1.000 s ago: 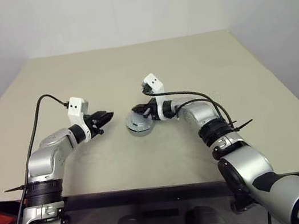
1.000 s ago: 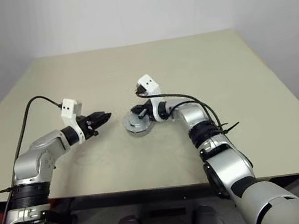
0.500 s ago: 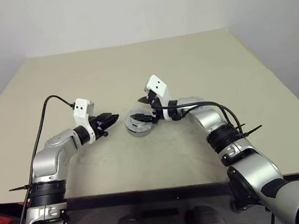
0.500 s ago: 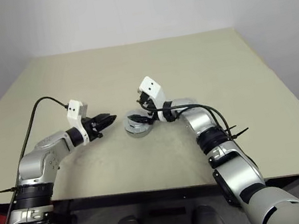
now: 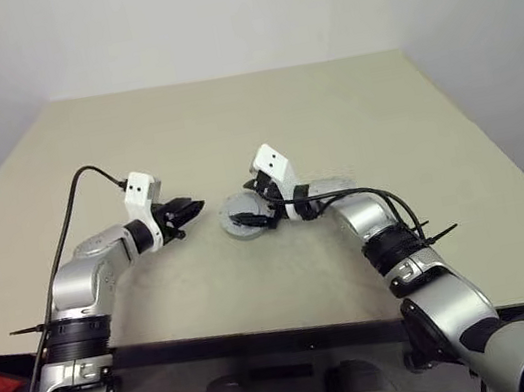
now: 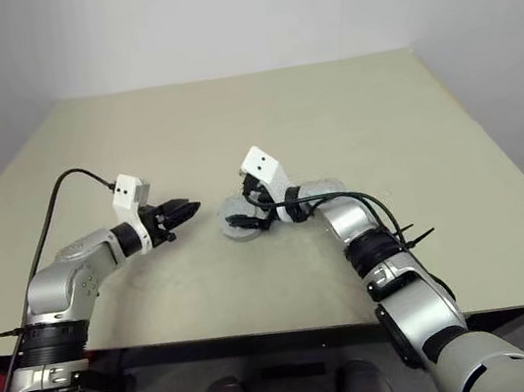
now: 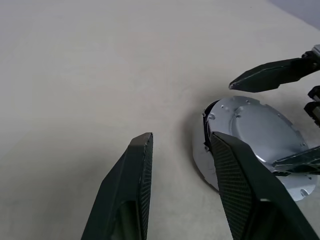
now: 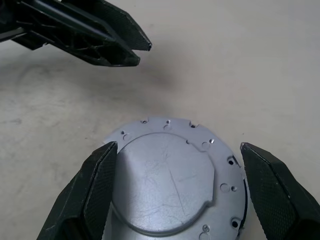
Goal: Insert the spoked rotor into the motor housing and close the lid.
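Observation:
The lid [image 8: 170, 185], a plain silver disc with small holes round its rim, lies flat on top of the squat silver motor housing [image 7: 199, 159] near the middle of the table. The spoked rotor is hidden. My right gripper [image 8: 175, 149] is open, with one black finger on each side of the lid and neither squeezing it. My left gripper [image 7: 181, 137] hovers just to the left of the housing and points at it. It is open with nothing between its fingers [image 5: 193, 209].
The beige table [image 5: 329, 113] stretches far behind and to both sides of the housing. Black cables run along both forearms. A white wall stands behind the table.
My right gripper was shut over the lid and has opened; it drew back a little toward me and rolled. The lid stays on the housing. My left gripper has kept its place.

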Available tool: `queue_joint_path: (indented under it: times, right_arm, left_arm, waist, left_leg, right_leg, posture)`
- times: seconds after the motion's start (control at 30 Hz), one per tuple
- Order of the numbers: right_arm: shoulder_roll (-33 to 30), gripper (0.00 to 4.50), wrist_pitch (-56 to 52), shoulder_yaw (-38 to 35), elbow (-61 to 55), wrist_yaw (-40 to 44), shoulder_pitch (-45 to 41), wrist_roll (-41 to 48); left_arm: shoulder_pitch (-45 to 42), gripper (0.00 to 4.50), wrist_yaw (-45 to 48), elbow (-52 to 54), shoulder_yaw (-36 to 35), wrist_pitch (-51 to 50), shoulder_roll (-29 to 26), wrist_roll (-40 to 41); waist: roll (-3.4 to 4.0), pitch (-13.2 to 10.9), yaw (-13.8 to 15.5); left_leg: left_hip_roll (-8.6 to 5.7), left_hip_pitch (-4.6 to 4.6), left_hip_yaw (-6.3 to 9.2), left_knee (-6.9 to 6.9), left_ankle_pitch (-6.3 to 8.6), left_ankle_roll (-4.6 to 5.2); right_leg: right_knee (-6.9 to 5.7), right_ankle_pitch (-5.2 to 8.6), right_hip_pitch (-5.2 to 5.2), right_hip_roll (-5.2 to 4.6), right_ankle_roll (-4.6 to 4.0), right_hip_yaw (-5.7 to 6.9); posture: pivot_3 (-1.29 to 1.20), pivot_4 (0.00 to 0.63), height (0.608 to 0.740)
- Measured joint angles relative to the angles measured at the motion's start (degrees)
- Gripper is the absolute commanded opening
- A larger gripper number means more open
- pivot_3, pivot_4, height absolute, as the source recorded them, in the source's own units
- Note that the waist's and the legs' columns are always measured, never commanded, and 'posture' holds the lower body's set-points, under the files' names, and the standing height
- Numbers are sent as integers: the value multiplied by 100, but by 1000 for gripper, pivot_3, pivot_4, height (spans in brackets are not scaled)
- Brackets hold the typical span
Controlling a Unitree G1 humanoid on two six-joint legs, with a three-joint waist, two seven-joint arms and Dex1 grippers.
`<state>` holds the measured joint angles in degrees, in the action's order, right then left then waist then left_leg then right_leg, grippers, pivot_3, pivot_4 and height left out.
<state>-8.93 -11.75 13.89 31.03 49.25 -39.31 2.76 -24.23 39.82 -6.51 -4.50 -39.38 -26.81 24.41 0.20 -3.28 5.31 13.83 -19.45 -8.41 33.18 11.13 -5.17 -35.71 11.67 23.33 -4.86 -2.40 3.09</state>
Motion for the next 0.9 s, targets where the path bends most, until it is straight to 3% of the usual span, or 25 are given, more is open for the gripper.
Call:
queue_joint_path:
  times: [0.87, 0.9]
  right_arm:
    - [-121, 4437, -293, 222, -681, 391, 423, 21]
    - [-105, 4270, -296, 222, -664, 355, 416, 21]
  left_arm:
    - [-4, 1944, -26, -136, -68, 1, -120, -2]
    - [-5, 1944, -35, -136, -69, 1, -120, -3]
  waist:
    - [0, 0, 0]
    - [0, 0, 0]
  left_leg:
    - [0, 3, 0, -6, 2, 3]
    - [0, 5, 0, -6, 2, 3]
  right_leg:
    - [4, 1, -1, 0, 1, 0]
    - [4, 1, -2, 0, 1, 0]
  posture:
    - [0, 0, 740]
    - [0, 0, 740]
